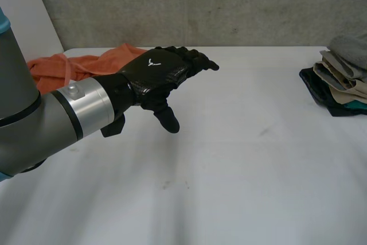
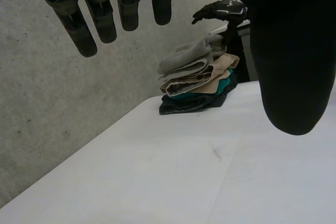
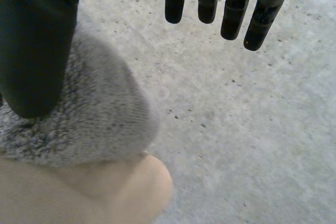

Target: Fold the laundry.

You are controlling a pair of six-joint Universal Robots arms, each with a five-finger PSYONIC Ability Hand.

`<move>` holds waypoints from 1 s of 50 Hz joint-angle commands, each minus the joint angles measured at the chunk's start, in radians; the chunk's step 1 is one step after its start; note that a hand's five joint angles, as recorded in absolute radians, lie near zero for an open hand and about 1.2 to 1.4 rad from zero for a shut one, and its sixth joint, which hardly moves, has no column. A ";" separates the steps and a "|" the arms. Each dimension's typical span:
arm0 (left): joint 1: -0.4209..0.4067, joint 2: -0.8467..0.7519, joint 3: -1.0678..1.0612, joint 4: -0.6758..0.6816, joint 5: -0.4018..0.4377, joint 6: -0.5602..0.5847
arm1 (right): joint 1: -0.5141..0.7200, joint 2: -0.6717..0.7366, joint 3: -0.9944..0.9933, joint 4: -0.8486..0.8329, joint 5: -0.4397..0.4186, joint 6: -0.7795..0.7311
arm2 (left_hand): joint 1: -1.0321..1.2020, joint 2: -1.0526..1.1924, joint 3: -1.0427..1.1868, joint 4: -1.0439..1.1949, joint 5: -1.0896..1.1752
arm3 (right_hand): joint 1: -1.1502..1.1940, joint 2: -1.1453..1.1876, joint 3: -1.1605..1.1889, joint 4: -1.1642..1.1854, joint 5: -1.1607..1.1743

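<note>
Table (image 1: 229,170): orange cloth (image 1: 63,64) behind robot hand (image 1: 157,73)

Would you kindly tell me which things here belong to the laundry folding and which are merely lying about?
Part of the job:
- orange cloth, crumpled, beyond the left robot hand
- stack of folded laundry, grey towel on top
- left robot hand, open above the table
- right robot hand, open over the stack

Just surroundings:
- white table
- concrete wall

Grey towel (image 3: 94,124) — nubby terry (matt); wall (image 3: 241,114) rough concrete.
</note>
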 commanded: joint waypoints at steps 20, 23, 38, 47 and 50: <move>0.010 0.030 0.017 0.003 -0.011 -0.021 | 0.025 -0.294 -0.016 0.195 0.547 -0.482 | 0.035 0.023 0.018 0.025 0.006 | -0.027 -0.047 -0.040 -0.060 -0.060; 0.014 0.041 0.018 0.018 -0.037 -0.027 | 0.128 -0.363 0.007 0.195 0.517 -0.388 | 0.026 0.014 0.009 0.016 -0.003 | -0.027 -0.047 -0.040 -0.060 -0.060; 0.256 -0.017 0.141 0.267 -0.318 -0.118 | 0.692 -0.593 0.511 0.216 0.250 -0.101 | -0.006 -0.018 -0.023 -0.016 -0.035 | -0.027 -0.047 -0.040 -0.060 -0.060; 0.462 -0.384 0.380 0.256 -0.232 0.042 | 0.797 -0.498 0.649 0.314 0.454 -0.507 | 0.017 0.006 0.000 0.007 -0.011 | -0.027 -0.047 -0.040 -0.060 -0.060; 0.478 -0.478 0.437 0.256 -0.218 0.102 | 0.812 -0.483 0.668 0.328 0.499 -0.573 | 0.014 0.003 -0.002 0.004 -0.014 | -0.027 -0.047 -0.040 -0.060 -0.060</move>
